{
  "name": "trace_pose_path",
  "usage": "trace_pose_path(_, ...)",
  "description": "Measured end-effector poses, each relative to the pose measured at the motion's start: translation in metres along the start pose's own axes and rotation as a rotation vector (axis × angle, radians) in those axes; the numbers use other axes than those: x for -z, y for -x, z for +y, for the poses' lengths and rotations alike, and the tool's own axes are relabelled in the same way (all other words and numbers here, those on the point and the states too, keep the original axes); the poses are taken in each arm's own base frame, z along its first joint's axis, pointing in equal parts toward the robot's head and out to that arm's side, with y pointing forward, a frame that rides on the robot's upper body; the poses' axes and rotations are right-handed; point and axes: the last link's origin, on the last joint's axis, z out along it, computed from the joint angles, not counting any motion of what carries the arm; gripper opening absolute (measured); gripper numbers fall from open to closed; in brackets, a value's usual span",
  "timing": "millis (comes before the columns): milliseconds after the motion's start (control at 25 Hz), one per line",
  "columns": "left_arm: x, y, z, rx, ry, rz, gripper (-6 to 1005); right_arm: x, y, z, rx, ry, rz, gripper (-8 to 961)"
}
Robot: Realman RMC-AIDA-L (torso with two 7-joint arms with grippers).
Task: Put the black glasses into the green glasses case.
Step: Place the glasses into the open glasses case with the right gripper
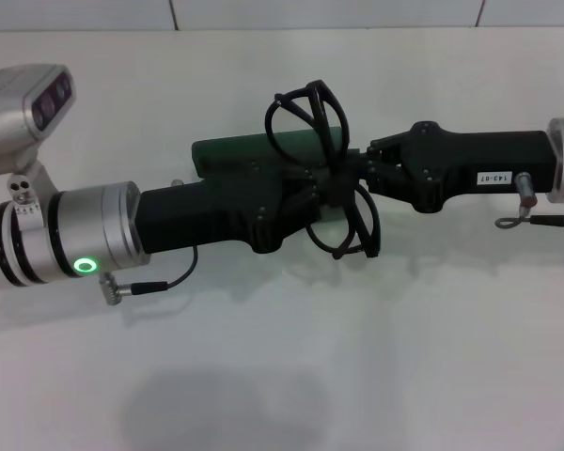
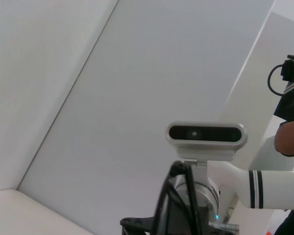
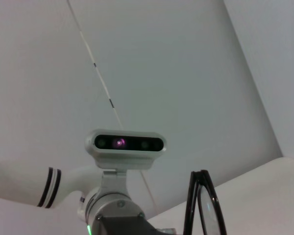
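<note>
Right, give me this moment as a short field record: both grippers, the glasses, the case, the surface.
left gripper: reaching in from the left, over the case, meeting the glasses
right gripper: reaching in from the right, at the middle of the glasses
thin black-framed glasses: held up between the two grippers, one lens toward the far side, one toward the near side
dark green hard glasses case: lying under the left gripper, mostly hidden; open or shut cannot be told
white table: bears the case

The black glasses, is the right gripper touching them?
Touching. The head view shows the right gripper pinching the black glasses at the bridge.
</note>
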Motion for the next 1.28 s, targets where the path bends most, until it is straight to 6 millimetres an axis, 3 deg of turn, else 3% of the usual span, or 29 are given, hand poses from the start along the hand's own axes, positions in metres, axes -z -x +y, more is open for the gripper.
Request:
trace_pose_path(280, 0.006, 0.005, 0.0, -0.003, -0.012, -0.027, 1, 0.004, 0.0, -0.011, 0.033, -0.076, 0.008, 58)
trace_pose_path(480, 0.023, 0.015, -0.003, -0.03, -0.076, -0.08, 1, 0.0, 0.006, -0.021, 0.153, -0.123, 0.079, 60)
trace_pose_path(560, 0.041, 0.025, -0.005, -0.034, -0.13, -0.146, 1, -0.005, 0.01, -0.025, 0.216, -0.134, 0.143, 61)
trace_pose_path(880, 0.072, 0.045, -0.004, -0.026, -0.235, -0.229, 1, -0.048, 0.015, -0.032, 0.548, -0.175, 0.432, 64)
trace_pose_path(1280, 0.075, 0.048, -0.001, -0.017, -0.237, -0.23, 1, -0.097, 0.016, -0.033, 0.785, -0.172, 0.586, 69)
